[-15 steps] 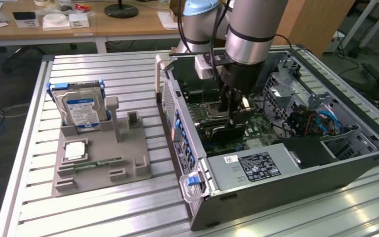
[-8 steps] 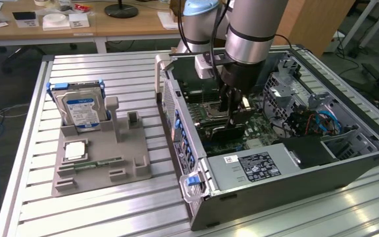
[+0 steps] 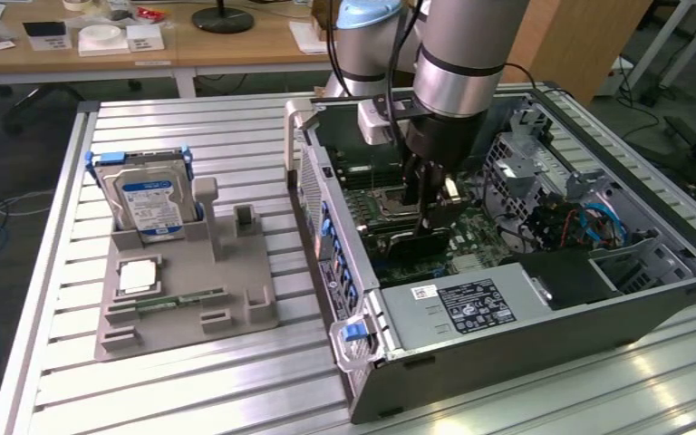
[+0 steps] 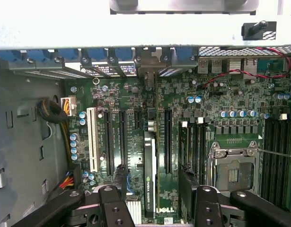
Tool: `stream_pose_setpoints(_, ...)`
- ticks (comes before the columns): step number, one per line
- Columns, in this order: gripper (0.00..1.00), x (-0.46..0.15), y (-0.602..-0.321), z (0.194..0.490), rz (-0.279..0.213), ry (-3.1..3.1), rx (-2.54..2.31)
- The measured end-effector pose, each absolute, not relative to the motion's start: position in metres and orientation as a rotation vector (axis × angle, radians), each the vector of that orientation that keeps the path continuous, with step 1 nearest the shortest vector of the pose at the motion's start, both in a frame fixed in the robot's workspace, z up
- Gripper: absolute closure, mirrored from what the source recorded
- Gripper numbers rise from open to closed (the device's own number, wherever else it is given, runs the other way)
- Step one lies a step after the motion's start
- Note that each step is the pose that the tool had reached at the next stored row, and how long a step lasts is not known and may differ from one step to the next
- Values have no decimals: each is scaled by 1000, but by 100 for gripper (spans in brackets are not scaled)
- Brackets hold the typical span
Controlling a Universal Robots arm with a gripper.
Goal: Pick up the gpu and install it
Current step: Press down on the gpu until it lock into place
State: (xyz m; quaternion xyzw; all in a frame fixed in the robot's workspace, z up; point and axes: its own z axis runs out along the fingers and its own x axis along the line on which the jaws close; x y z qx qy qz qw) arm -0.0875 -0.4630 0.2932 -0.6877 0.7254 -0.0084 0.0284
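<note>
The gpu (image 4: 149, 156) stands on edge in a motherboard slot inside the open computer case (image 3: 323, 195). I see its black top edge with white lettering, and its bracket end meets the rear slot openings. My gripper (image 4: 154, 174) hangs right over it, open, with one black finger (image 4: 120, 177) on each side and a gap between each finger and the card. In the exterior view the gripper (image 3: 430, 217) reaches down into the case above the dark gpu (image 3: 399, 246).
On the exterior view's left, a grey holder (image 3: 185, 299) carries a silver hard drive (image 3: 149, 199) and a narrow green memory stick (image 3: 178, 301). Inside the case are the power supply (image 3: 463, 304), the CPU socket (image 4: 233, 168) and cable bundles (image 4: 53, 111). The slatted metal table (image 3: 203, 390) extends around the case.
</note>
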Motion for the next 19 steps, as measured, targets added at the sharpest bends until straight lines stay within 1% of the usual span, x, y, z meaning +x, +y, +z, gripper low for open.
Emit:
stream_pose_setpoints(4, 43, -88, -463, 293, -26, 2239, -2122)
stream_pose_setpoints(6, 44, -88, -463, 293, -26, 2239, -2122)
stream_pose_setpoints(9, 62, -88, -463, 293, -26, 2239, -2122)
stream_pose_setpoints(10, 62, -88, -463, 293, -26, 2239, -2122)
stream_pose_setpoints(12, 74, -88, -463, 293, -26, 2239, -2122)
stream_pose_setpoints(13, 74, -88, -463, 293, -26, 2239, -2122)
stream_pose_setpoints(14, 80, -88, -463, 293, -26, 2239, -2122)
stream_pose_setpoints(15, 80, -88, -463, 293, -26, 2239, -2122)
stream_pose_setpoints(16, 86, -88, -463, 293, -26, 2239, -2122)
stream_pose_setpoints(17, 89, -88, -463, 293, -26, 2239, -2122)
stream_pose_setpoints(19, 89, -88, -463, 293, -26, 2239, -2122)
